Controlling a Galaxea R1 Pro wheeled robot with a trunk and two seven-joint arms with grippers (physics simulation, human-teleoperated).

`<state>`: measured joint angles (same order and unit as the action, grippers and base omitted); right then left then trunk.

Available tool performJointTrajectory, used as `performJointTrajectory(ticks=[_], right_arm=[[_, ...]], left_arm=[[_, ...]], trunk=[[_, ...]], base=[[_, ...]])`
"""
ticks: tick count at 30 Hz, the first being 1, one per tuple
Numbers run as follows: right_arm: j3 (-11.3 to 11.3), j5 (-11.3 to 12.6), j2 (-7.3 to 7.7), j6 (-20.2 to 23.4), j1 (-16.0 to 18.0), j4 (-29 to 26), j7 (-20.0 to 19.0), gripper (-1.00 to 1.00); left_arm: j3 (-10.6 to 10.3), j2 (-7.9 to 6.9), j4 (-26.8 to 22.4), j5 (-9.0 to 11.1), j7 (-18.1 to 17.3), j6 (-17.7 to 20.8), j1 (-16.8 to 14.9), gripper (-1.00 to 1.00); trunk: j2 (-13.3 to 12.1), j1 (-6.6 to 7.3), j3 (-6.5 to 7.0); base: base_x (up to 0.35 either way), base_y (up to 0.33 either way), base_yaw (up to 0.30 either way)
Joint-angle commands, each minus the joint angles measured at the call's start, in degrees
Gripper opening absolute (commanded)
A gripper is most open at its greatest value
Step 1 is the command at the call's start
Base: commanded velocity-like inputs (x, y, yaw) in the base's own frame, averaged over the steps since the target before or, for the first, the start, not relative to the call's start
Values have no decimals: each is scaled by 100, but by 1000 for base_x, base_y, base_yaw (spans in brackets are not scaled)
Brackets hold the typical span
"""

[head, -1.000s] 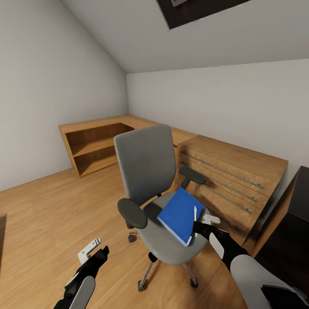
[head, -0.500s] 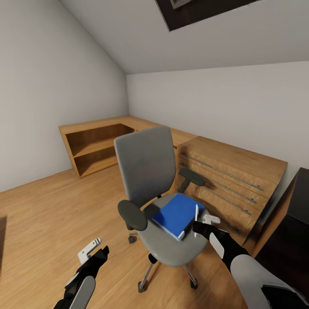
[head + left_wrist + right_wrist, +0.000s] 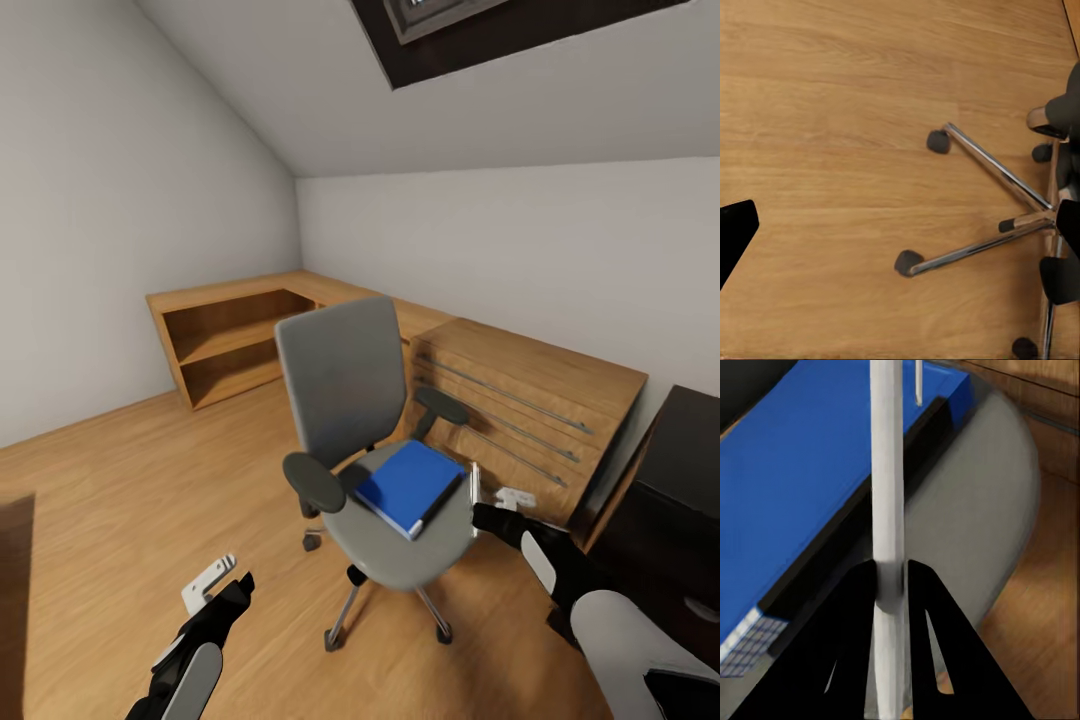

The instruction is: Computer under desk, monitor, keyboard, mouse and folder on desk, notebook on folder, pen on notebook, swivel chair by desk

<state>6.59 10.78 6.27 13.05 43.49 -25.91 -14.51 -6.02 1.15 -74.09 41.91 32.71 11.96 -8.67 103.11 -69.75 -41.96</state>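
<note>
The swivel chair (image 3: 345, 385) stands mid-room on the wooden floor, its grey back towards the far wall. The blue folder (image 3: 408, 485) lies flat on its seat. My right gripper (image 3: 480, 507) hovers just off the seat's right edge, shut on the white pen (image 3: 474, 484), which stands upright. In the right wrist view the pen (image 3: 886, 472) is pinched between the gripper's (image 3: 891, 585) black fingers, with the folder (image 3: 802, 487) and the seat (image 3: 967, 532) behind it. My left gripper (image 3: 222, 588) hangs open low over the floor, near the chair's chrome base (image 3: 997, 217). A corner of the black desk (image 3: 690, 450) shows at the right.
A wooden chest of drawers (image 3: 530, 400) stands right behind the chair against the far wall. Light wooden corner shelving (image 3: 225, 335) runs along the back left. Open wooden floor (image 3: 120, 480) spreads to the left of the chair.
The folder, tilted up a second ago, has dropped flat onto the seat. My right gripper has drawn a little away from it with the pen. The head view has shifted slightly.
</note>
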Motion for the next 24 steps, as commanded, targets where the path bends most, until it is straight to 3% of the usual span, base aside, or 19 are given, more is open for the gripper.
performJointTrajectory(ticks=[1,3,6,8,9,11,13,14,16,18,19,22,23,24], right_arm=[[33,112,20,123,-36,-135,-50,-100],[34,231,48,237,-191,-548,-62,-100],[35,302,61,513,-716,-1610,-53,-100],[42,319,56,776,-1165,-2527,-12,-100],[101,331,50,1154,-1650,-3564,70,-100],[137,334,48,1487,-1867,-4145,115,-100],[227,326,74,2083,-1980,-4794,141,-100],[285,325,87,2206,-1988,-4897,143,-100],[830,332,164,2806,-2009,-5257,133,-100],[1114,343,188,3043,-2014,-5414,118,-100],[1265,348,188,3175,-2017,-5643,100,-100],[1359,356,179,3270,-2027,-5914,88,-100],[1422,349,174,3352,-2037,-6085,87,-100],[1427,348,174,3356,-2037,-6093,87,-100]], left_arm=[[-4,-1,-9,28,35,17,-3,100],[-4,1,-9,28,34,17,-3,100],[-5,6,-9,27,34,17,-3,100],[-8,12,-7,28,34,17,-3,100],[-130,15,-2,20,35,19,-3,100],[-457,5,-6,-12,44,18,-3,100],[-896,-1,-15,-87,51,6,-3,100],[-964,-1,-15,-94,51,7,-3,100],[-1354,-11,-28,-112,51,6,-3,100],[-1582,-15,-32,-117,51,14,-3,100],[-1837,-16,-46,-136,59,27,-3,100],[-2233,-17,-85,-260,112,44,-3,100],[-2931,-12,-126,-640,648,69,-3,100],[-3000,-11,-129,-674,710,71,-3,100]], trunk=[[-39,27,13],[-119,71,49],[-239,137,103],[-319,180,139],[-360,202,157],[-440,246,192],[-520,290,228],[-560,312,246],[-640,356,282],[-721,400,318],[-761,422,336],[-881,488,390],[-921,510,408],[-961,532,426]], base=[[-342,0,0],[-343,0,0],[-343,0,0],[-343,0,0],[-343,0,0],[-343,0,0],[-343,0,0],[-343,0,0],[-272,0,0],[-150,0,0],[-60,0,0],[-34,0,0],[-5,0,0],[-4,0,0]])
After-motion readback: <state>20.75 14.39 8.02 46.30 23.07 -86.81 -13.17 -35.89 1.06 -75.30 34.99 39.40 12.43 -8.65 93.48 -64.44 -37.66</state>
